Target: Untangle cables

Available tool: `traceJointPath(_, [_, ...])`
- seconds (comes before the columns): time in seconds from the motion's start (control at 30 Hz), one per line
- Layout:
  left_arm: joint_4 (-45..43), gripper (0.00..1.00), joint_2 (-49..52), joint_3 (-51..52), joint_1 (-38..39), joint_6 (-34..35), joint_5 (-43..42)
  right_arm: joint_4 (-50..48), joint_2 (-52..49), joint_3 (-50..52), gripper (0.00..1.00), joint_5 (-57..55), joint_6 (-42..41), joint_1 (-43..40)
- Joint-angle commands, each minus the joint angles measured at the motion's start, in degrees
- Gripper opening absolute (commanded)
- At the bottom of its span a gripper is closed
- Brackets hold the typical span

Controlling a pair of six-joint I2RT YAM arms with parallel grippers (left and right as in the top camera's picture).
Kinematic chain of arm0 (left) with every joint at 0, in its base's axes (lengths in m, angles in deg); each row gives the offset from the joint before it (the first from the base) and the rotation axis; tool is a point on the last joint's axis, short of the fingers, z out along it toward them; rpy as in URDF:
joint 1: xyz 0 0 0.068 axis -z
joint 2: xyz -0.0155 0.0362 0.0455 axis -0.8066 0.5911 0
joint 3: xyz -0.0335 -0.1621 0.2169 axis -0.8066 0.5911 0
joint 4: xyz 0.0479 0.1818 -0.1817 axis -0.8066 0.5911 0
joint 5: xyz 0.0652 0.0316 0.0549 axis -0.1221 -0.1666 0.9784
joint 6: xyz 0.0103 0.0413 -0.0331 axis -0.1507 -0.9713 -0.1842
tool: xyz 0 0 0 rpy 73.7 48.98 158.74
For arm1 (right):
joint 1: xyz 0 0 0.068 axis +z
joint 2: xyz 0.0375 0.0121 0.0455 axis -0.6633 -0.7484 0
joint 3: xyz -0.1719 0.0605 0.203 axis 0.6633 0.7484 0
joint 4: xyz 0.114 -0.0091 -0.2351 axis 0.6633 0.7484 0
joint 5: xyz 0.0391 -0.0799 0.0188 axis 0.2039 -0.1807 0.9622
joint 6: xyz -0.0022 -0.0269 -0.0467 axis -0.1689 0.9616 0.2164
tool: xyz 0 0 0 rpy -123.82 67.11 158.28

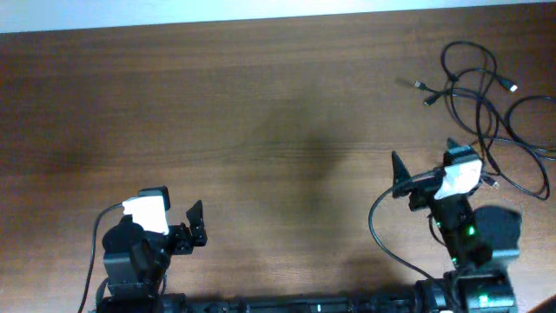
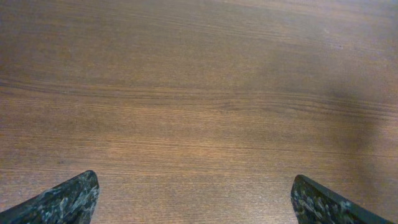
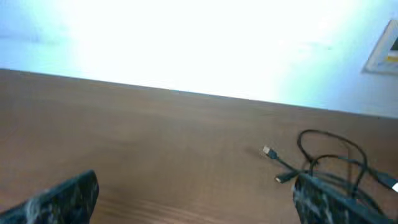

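The cables (image 1: 483, 97) lie in a loose tangle of thin black loops at the far right of the wooden table, with small plugs pointing left and a pale tip at the upper right. They also show in the right wrist view (image 3: 328, 157), partly hidden behind my right finger. My right gripper (image 1: 423, 163) is open and empty, just in front and left of the tangle, its jaws (image 3: 196, 194) spread wide. My left gripper (image 1: 188, 226) is open and empty at the near left, far from the cables, with only bare wood between its jaws (image 2: 194, 194).
The table's far edge (image 1: 261, 19) runs along the top against a pale surface. The arm bases (image 1: 304, 303) sit along the near edge. A thick black arm wire (image 1: 382, 230) loops left of the right arm.
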Motion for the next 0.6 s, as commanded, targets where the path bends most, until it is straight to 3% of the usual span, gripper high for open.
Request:
traceJointPath(0.0, [0.0,0.99,-0.28,0.37,-0.04,0.11,-0.44,-11.23,7.39,9.7,0.99,-2.71,0.7,2.73])
traceJointPath(0.13, [-0.02,0.99,-0.28,0.37,-0.04,0.11,-0.46,-28.72,16.46,22.97,0.99,-2.91,0.7,3.89])
traceJointPath(0.3, [0.0,0.99,-0.28,0.37,-0.04,0.11,-0.44,-22.8,20.72,23.58,0.99,-5.03,4.11,3.91])
traceJointPath(0.43, [0.0,0.99,-0.28,0.37,-0.04,0.11,-0.44,-4.13,21.29,23.58,0.99,-3.37,8.61,3.85])
traceJointPath(0.57, [0.0,0.99,-0.28,0.37,-0.04,0.11,-0.44,-4.46,21.29,23.58,0.98,-3.74,10.75,3.78])
